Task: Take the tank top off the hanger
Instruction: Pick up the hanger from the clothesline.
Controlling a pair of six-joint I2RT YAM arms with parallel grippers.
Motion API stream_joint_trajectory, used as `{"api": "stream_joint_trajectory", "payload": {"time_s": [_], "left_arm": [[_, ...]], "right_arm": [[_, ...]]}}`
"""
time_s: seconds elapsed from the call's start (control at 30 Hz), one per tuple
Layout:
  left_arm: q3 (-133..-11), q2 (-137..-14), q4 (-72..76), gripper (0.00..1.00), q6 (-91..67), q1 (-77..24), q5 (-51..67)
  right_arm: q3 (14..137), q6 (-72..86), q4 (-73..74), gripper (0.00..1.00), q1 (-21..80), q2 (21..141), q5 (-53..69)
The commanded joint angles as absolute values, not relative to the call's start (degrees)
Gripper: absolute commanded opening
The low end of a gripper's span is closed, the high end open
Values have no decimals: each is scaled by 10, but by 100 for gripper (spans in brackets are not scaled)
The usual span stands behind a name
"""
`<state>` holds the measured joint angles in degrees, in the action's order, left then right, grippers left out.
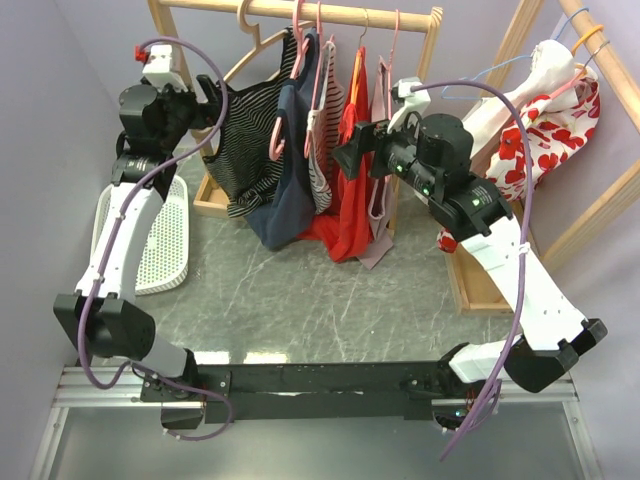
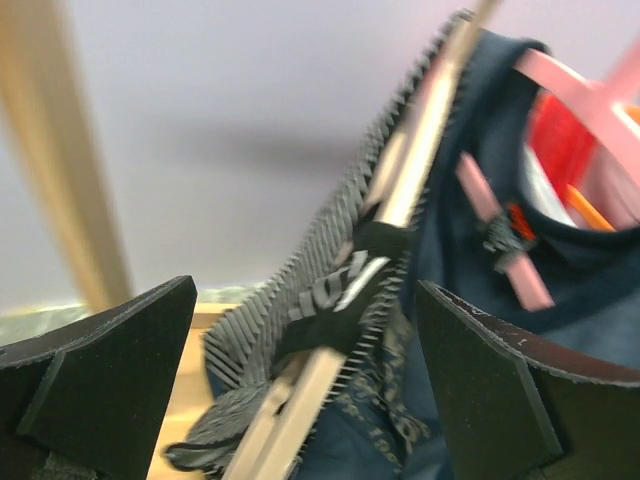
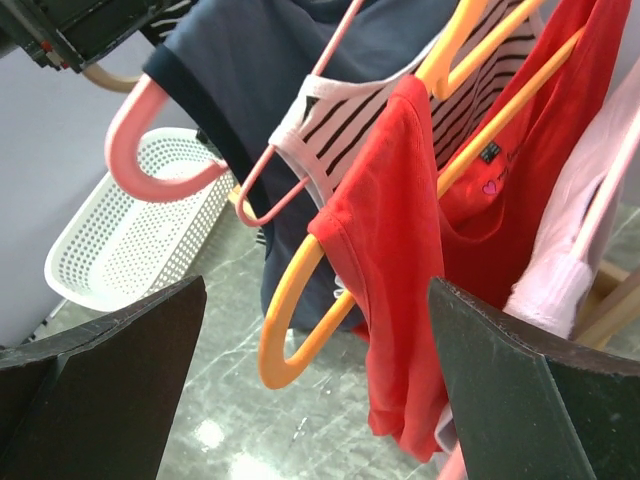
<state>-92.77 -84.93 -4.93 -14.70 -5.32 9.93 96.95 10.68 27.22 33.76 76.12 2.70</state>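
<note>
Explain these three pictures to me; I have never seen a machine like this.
Two robot arms are bolted to the edge of a table. The overhead picture shows both: the left arm reaches toward a striped tank top on a wooden hanger; the right arm faces a red top on an orange hanger. The other two pictures come from cameras on each wrist, looking out between dark jaws. Both pairs of jaws stand open and hold nothing. Clothes hang from a wooden rail; a white basket lies on the table.

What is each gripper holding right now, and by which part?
Nothing is held. The left gripper is open facing the striped top on its wooden hanger; the right gripper is open facing the red top.
</note>
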Motion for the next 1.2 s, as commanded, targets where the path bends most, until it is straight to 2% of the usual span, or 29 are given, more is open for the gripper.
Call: {"api": "stream_joint_trajectory", "payload": {"time_s": [0.0, 0.13, 0.17, 0.23, 0.27, 0.3, 0.4, 0.43, 0.53, 0.6, 0.77, 0.93, 1.0, 1.17], "left_arm": [[-965, -859, -38, 99, -149, -55, 203], [-954, -850, -27, 97, -151, -55, 234], [-954, -849, -27, 90, -147, -54, 236], [-955, -848, -32, 84, -146, -54, 227], [-955, -847, -32, 70, -145, -54, 222], [-947, -846, -28, 67, -145, -54, 221], [-933, -840, -20, 65, -149, -52, 230], [-933, -841, -22, 62, -149, -52, 230], [-930, -842, -21, 42, -149, -52, 223], [-926, -841, -12, 40, -151, -52, 220], [-923, -845, 16, 27, -163, -52, 237], [-933, -843, 12, 10, -167, -52, 224], [-930, -834, 11, 1, -166, -52, 186], [-896, -788, 28, 1, -154, -52, 127]], "right_arm": [[960, 115, 245, 100, 340, 739, 26], [954, 116, 244, 100, 340, 738, 23], [954, 115, 243, 100, 341, 738, 24], [952, 116, 243, 100, 340, 738, 22], [952, 116, 240, 100, 341, 737, 22], [950, 116, 240, 100, 340, 737, 23], [947, 117, 237, 100, 340, 737, 21], [947, 118, 235, 100, 340, 735, 21], [944, 120, 233, 100, 340, 735, 25], [942, 120, 233, 100, 340, 736, 28], [938, 124, 231, 100, 340, 736, 29], [933, 126, 229, 100, 340, 735, 28], [932, 128, 229, 100, 340, 736, 31], [926, 130, 228, 100, 341, 737, 31]]}}
